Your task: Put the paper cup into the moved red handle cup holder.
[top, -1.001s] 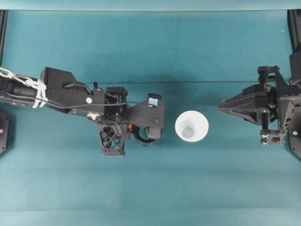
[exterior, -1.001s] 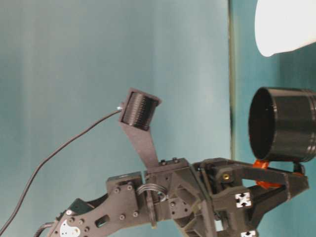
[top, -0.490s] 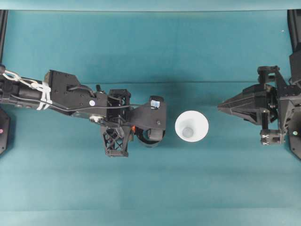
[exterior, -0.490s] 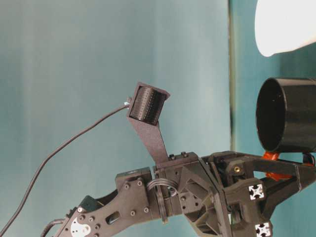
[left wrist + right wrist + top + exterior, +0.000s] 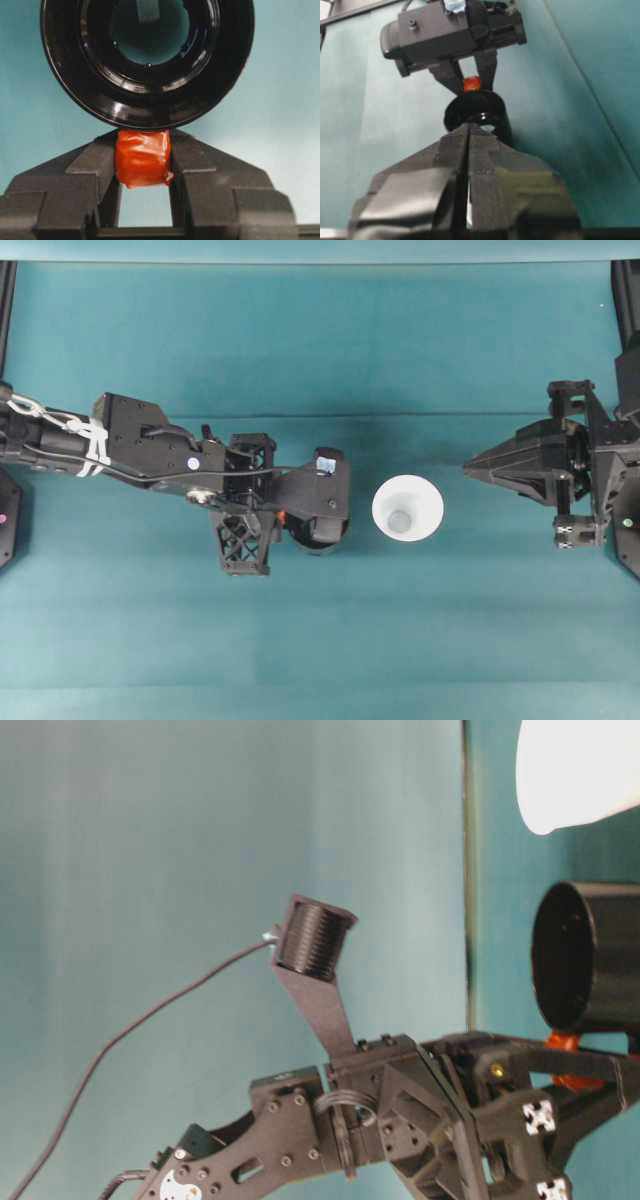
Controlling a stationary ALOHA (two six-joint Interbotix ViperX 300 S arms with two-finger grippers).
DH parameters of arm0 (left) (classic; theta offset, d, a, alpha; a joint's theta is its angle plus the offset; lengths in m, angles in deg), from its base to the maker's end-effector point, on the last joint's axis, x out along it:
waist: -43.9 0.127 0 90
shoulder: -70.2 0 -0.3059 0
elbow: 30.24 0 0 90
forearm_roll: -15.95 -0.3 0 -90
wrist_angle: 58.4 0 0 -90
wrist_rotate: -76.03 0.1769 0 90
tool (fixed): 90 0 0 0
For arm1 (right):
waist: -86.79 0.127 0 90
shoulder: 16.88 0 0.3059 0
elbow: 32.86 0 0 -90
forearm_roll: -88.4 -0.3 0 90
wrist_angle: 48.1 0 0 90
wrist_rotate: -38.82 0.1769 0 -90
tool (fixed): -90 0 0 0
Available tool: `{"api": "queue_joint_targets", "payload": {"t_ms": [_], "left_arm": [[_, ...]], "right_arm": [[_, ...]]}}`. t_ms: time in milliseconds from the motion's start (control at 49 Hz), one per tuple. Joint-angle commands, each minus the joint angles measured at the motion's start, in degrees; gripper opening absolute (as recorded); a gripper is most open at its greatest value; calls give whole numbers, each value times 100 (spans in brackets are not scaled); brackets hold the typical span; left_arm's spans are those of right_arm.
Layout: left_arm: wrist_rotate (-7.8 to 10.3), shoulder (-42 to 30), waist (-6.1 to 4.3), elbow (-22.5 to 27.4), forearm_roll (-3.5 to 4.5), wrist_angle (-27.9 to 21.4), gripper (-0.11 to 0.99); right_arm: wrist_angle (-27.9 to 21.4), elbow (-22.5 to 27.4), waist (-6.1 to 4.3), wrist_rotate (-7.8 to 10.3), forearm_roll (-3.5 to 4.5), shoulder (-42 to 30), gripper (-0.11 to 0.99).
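White paper, tapered and plain, the paper cup [image 5: 408,508] stands upright on the teal table [image 5: 330,350] near the middle of the overhead view, its wide round rim up and its smaller greyish base visible inside. It touches neither arm.

At the cup's nine o'clock, just beside it but apart, is the glossy black round red handle cup holder [image 5: 318,530], mostly hidden from above under the left arm's wrist camera mount. The left gripper [image 5: 144,159] is clamped on the holder's small red-orange handle [image 5: 143,158]: in the left wrist view the two black fingers [image 5: 97,165] press the handle from either side, with the holder's open black ring directly at twelve o'clock from the handle. In the table-level view the holder [image 5: 590,955] appears as a black cylinder with the orange handle [image 5: 562,1042] at its side, gripped by the arm; whether its base touches the table I cannot tell.

At the cup's three o'clock, well apart, the right gripper [image 5: 470,469] points toward the cup with its jaws closed together, holding nothing. Its own wrist view shows the two ribbed black fingers [image 5: 487,150] meeting in a thin seam, and beyond them the black holder [image 5: 477,114] with its orange handle [image 5: 471,83] pinched by the left gripper [image 5: 471,83].
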Motion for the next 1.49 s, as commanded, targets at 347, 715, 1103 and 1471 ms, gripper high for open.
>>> {"api": "queue_joint_targets", "payload": {"t_ms": [347, 715, 1103, 1471], "left_arm": [[-62, 35, -26, 53, -18, 325, 83], [-53, 281, -35, -149, -18, 334, 91], [-44, 2232, -70, -949, -18, 360, 91], [-97, 4052, -229, -2136, -9, 536, 91]], "right_arm": [[53, 35, 0, 62, -18, -9, -11], [26, 35, 0, 70, -18, -9, -11], [-9, -9, -44, 536, -26, -70, -11], [-457, 281, -70, 765, 18, -369, -11]]}}
